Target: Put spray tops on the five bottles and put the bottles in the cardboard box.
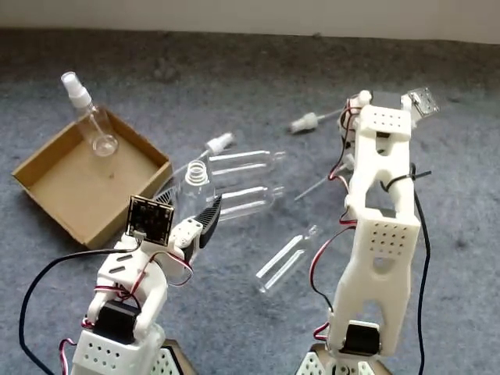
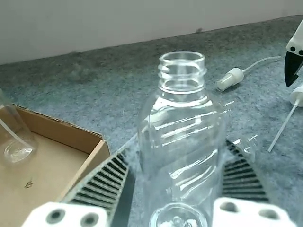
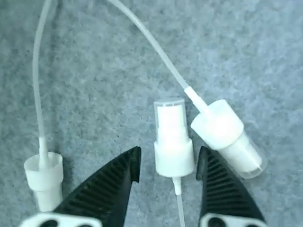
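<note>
The left arm's [image 1: 129, 293] jaws are gripping an uncapped clear bottle [image 2: 182, 137] upright, just beside the cardboard box [image 1: 74, 191]. Inside the box, a capped bottle [image 1: 92, 125] is standing near the far corner. Three more bare bottles [image 1: 242, 162] are lying on the grey worktop [image 1: 234, 328], farther from the box than the held one. Well apart from the box, the right arm's [image 1: 379, 234] jaws are standing open around a spray top [image 3: 173, 142], touching nothing. Two other spray tops [image 3: 226, 135] are lying just beside it.
</note>
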`<action>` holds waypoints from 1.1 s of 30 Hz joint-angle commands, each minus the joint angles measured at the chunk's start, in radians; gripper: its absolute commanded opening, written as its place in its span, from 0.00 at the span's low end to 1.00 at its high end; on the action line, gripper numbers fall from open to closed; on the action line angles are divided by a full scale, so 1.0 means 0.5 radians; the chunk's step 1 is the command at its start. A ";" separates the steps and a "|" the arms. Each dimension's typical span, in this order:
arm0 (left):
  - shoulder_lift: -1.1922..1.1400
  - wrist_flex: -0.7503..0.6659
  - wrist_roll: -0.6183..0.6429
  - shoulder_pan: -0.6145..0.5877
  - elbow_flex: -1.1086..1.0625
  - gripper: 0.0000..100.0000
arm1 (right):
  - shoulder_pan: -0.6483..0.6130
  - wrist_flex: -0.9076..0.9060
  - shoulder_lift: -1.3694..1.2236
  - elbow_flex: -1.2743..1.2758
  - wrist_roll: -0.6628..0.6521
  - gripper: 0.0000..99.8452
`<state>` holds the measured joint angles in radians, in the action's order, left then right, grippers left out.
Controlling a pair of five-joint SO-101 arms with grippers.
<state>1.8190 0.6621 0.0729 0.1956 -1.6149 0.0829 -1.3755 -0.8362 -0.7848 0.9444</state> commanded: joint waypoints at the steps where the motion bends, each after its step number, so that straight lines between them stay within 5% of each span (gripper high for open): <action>1: 0.032 -0.046 0.025 -0.014 0.020 0.12 | -0.008 -0.035 -0.044 -0.232 0.006 0.16; 12: 0.032 -0.046 0.025 -0.008 0.017 0.12 | -0.014 -0.173 -0.133 -0.459 0.006 0.15; 17: 0.032 -0.049 0.025 -0.005 0.017 0.12 | -0.008 -0.364 -0.149 -0.769 0.006 0.00; 27: 0.032 -0.052 0.012 0.121 -0.038 0.12 | -0.011 -0.499 -0.152 -0.944 -0.006 0.03; 33: 0.032 -0.052 0.012 0.121 -0.060 0.12 | -0.020 -0.523 -0.155 -0.937 -0.301 0.14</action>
<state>1.8205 0.6621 0.0729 0.2340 -1.6517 0.0829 -1.6241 -0.9268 -1.1991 0.8416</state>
